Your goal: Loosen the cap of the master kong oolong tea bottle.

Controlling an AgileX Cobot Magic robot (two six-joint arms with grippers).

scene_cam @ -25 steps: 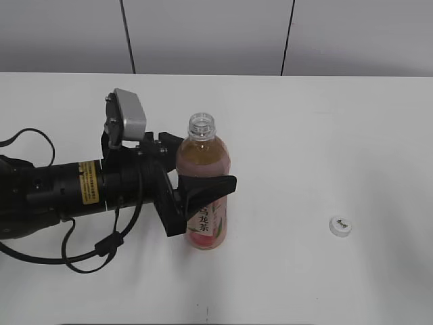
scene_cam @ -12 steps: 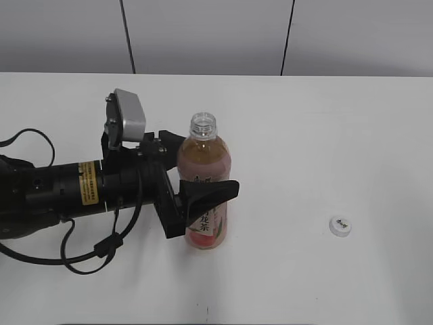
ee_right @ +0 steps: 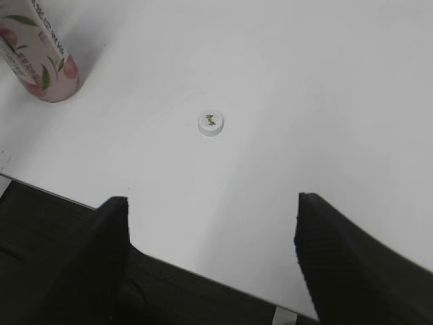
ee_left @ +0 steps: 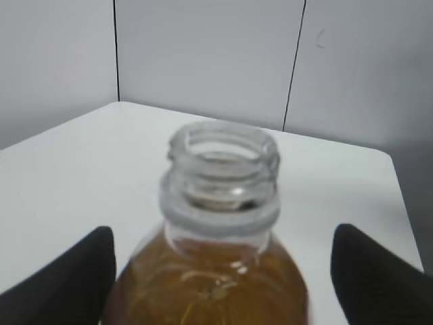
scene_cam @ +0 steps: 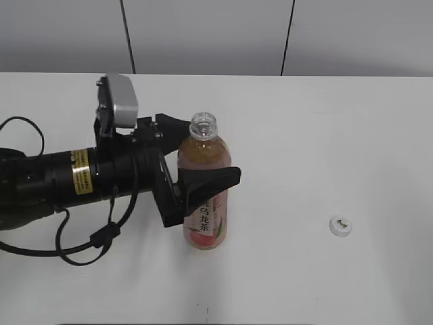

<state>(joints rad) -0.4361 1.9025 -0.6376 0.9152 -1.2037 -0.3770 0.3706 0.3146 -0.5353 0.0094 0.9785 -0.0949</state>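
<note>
The master kong oolong tea bottle [scene_cam: 206, 220] stands upright on the white table, its neck [ee_left: 223, 176] open with no cap on it. The white cap [scene_cam: 341, 225] lies logo-up on the table far to the bottle's right, and also shows in the right wrist view [ee_right: 211, 123]. My left gripper [scene_cam: 201, 150] is open, one finger on each side of the bottle's shoulder with gaps on both sides in the left wrist view [ee_left: 223, 277]. My right gripper [ee_right: 213, 250] is open and empty above the table's front edge; the bottle's base [ee_right: 40, 61] is at the far left.
The white table [scene_cam: 325, 135] runs back to a grey panelled wall. The left arm's black cable [scene_cam: 88, 247] hangs in a loop from the arm above the table. The right arm does not show in the exterior view.
My left gripper's jaws have spread apart off the bottle, and the wrist has shifted slightly left and up. The bottle stays upright; the cap has not moved.
</note>
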